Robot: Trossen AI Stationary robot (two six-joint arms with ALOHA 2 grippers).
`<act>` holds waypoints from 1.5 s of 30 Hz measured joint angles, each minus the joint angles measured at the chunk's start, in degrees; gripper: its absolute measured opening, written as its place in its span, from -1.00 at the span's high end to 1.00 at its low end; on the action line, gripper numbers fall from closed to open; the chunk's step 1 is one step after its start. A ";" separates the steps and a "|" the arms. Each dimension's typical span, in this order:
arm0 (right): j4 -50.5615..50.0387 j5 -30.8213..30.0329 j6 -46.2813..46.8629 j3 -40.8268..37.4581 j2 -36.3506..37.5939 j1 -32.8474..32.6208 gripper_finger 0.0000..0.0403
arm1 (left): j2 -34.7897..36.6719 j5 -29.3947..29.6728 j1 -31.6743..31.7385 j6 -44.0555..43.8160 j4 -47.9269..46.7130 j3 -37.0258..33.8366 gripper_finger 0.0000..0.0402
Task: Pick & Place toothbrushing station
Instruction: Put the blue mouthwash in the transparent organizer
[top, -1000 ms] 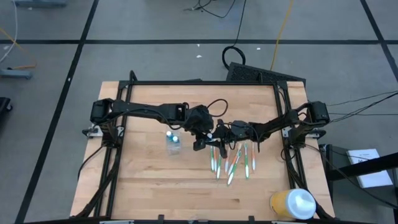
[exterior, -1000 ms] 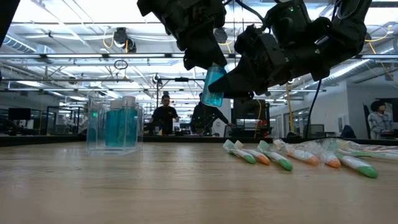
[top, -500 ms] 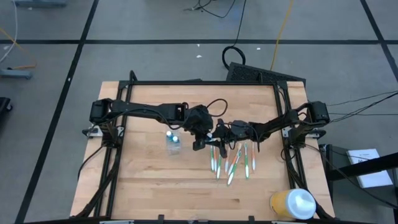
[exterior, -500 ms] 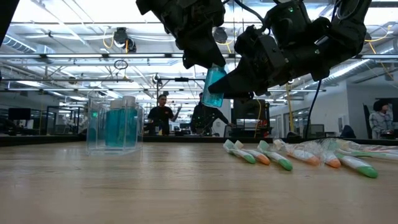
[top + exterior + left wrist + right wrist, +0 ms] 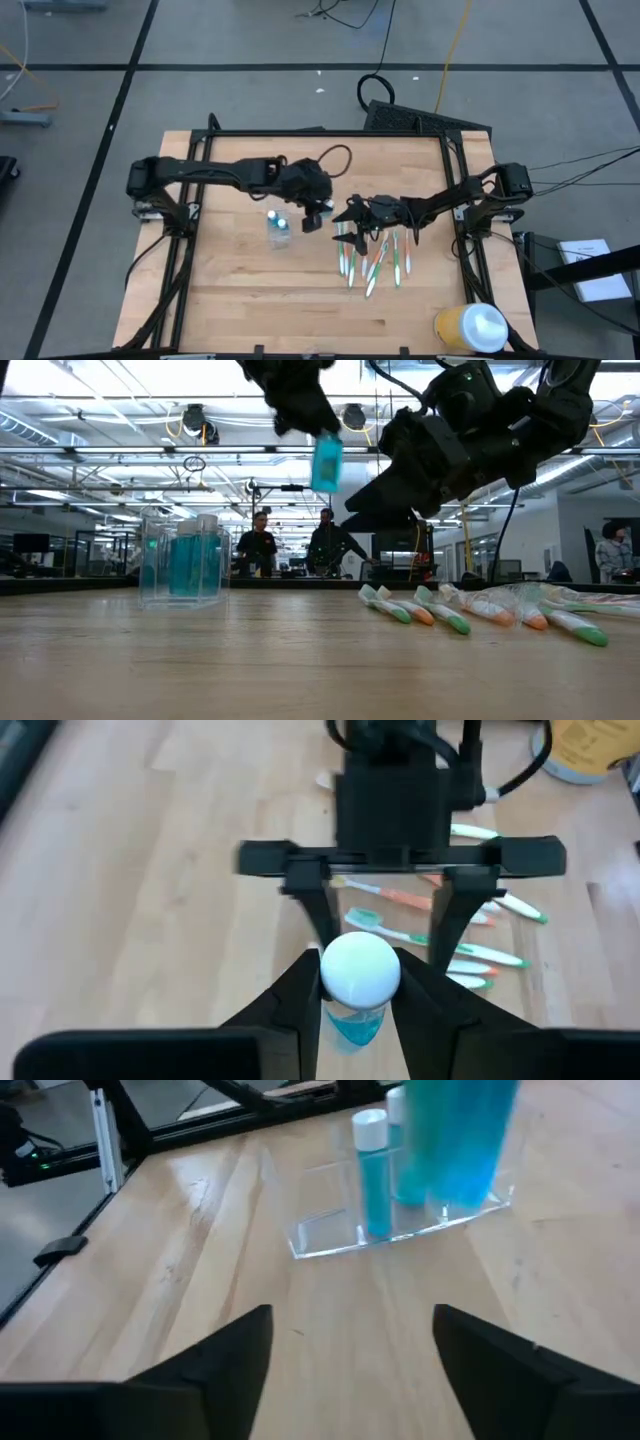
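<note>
High view: left gripper (image 5: pixel 315 218) clamps a blue tube (image 5: pixel 326 462) aloft, near the clear cup (image 5: pixel 277 232) at 9 o'clock — toothbrushes (image 5: pixel 372 262) unplaced; right gripper (image 5: pixel 349 224) gapes empty.
</note>
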State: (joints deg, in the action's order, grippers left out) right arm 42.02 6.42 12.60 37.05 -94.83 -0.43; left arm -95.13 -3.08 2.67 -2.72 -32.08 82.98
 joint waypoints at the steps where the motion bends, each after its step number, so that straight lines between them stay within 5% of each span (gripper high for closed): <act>1: -1.77 0.05 -0.24 0.10 0.69 0.09 -0.40 | 1.35 1.53 -0.69 -0.04 -1.38 0.00 0.52; 7: -9.93 -0.20 -1.27 0.08 5.85 1.23 -0.54 | 10.36 14.27 -6.80 -2.30 -6.75 -1.43 0.52; 14: -15.15 -0.24 -1.29 0.08 11.32 1.34 -0.54 | 21.90 27.73 -11.89 -11.20 -5.58 -16.35 0.52; 26: -15.33 -0.32 -1.37 0.08 13.25 1.10 -0.54 | 34.99 33.04 -16.47 -26.96 2.17 -37.33 0.52; 45: -15.72 -0.35 -1.50 0.08 13.21 1.10 -0.54 | 30.71 34.80 -19.64 -32.33 2.42 -39.32 0.52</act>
State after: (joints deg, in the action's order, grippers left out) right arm 26.30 6.07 11.09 37.12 -81.62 0.67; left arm -64.43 31.73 -16.97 -35.04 -29.66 43.66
